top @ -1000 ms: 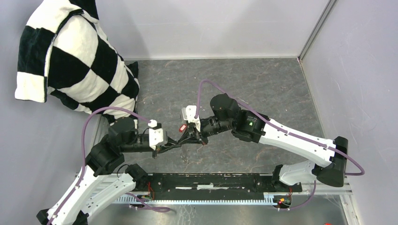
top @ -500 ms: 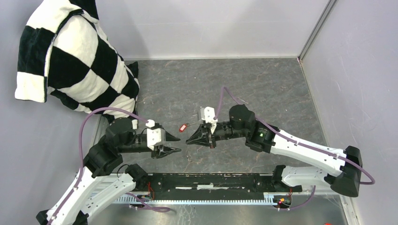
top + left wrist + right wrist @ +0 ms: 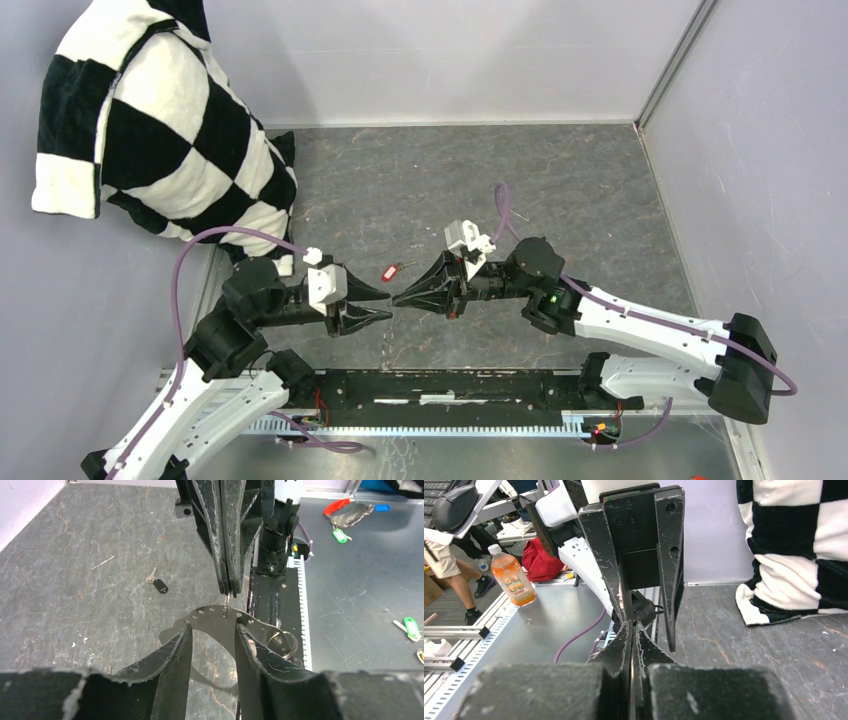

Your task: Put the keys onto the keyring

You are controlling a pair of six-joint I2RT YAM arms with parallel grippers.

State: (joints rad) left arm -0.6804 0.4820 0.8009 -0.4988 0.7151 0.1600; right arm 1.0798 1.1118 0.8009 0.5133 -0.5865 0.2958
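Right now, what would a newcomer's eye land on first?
The left arm and right arm point nose to nose at mid-table, left jaws open, right jaws shut. Just beyond their tips lies a red-tagged key; a checkered pillow fills the far left corner.

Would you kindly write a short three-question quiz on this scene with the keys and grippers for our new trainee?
1. True or false: the left gripper is shut and the right gripper stands open.
2. Where is the red-tagged key?
A. On the table, just beyond the two gripper tips
B. Pinched in the right gripper
C. On the checked cushion
3. Fill in: in the left wrist view, the lone key lying on the table has a ____ head.

Key: 1 false (left is open, right is shut); 2 A; 3 metal.
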